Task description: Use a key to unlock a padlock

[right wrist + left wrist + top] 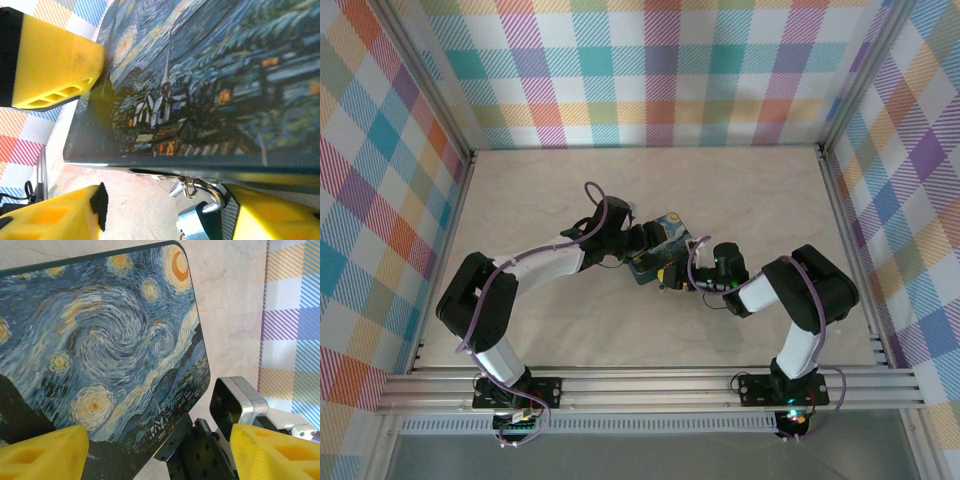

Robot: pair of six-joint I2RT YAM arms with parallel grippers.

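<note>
Both left gripper (160,455) and right gripper (102,132) at tin (100,340).
Left spread wide, empty; right parted astride tin corner, gripping nothing; padlock (192,222) at tin edge.

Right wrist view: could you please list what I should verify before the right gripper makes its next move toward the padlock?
1. Padlock found, hanging below the edge of the tin box: ok.
2. Shackle hooked through the tin's ring: ok.
3. Key located: cannot tell.
4. Right gripper open, holding nothing: ok.
5. Left gripper steadying the tin box: cannot tell; its fingers stand apart.
6. Room beside the padlock: not ok; a yellow finger crowds it.
</note>
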